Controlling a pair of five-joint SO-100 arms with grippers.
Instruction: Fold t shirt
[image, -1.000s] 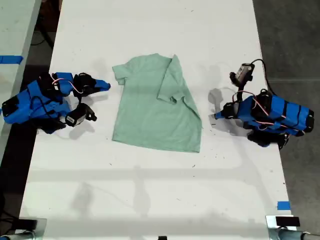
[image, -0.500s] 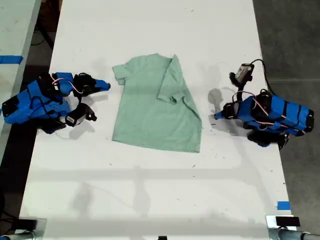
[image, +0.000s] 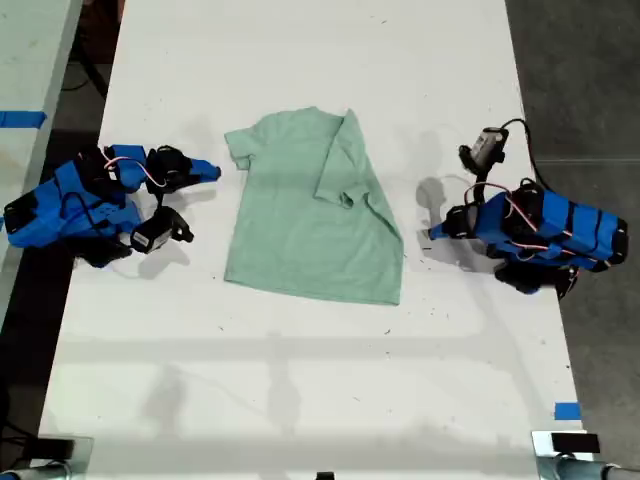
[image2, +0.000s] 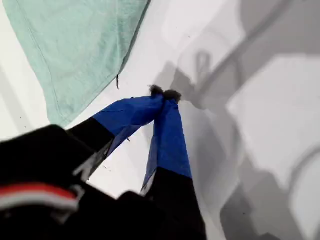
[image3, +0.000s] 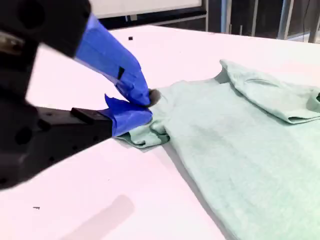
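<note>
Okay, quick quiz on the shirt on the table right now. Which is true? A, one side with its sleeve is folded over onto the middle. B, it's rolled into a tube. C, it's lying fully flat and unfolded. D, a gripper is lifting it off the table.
A: in the exterior view the t shirt lies on the table with the side at the view's right folded over its middle, sleeve on top.

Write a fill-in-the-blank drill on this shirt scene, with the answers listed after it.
1. The t shirt lies spread on a white ___.
2. One side of it is folded over its body, on the exterior view's ___ side.
3. My first gripper has its jaws ___, with nothing between them.
4. My second gripper sits next to the shirt's unfolded ___.

Missing words: table; right; shut; sleeve
</note>
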